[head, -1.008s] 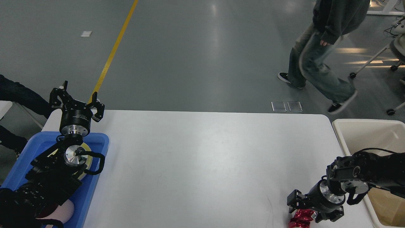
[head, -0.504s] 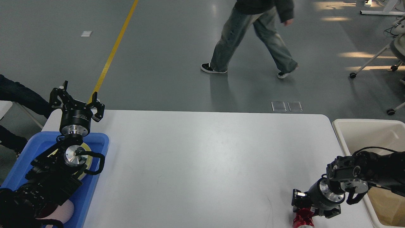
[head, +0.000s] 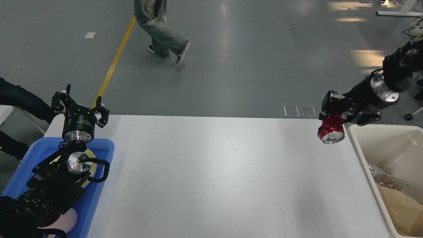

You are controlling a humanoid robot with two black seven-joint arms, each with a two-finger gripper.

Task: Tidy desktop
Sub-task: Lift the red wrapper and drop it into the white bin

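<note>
The desktop (head: 211, 172) is a wide white tabletop with a faint dark scuff near its front right. My right gripper (head: 332, 120) is shut on a crushed red can (head: 330, 129) and holds it in the air over the table's far right corner, just left of the cream bin (head: 363, 155). My left gripper (head: 80, 104) is open and empty, raised above the far end of the blue tray (head: 99, 185) at the table's left edge.
The blue tray holds a yellow-rimmed round thing (head: 92, 170) and a pale pink thing (head: 67, 223), both partly hidden by my left arm. The cream bin holds crumpled foil and brown paper (head: 393, 195). A person (head: 158, 26) walks on the floor beyond.
My right gripper shut on the red can at the table's front right, then lifted it up and back to the far right corner beside the bin. The walking person moved left. The left arm stayed still.
</note>
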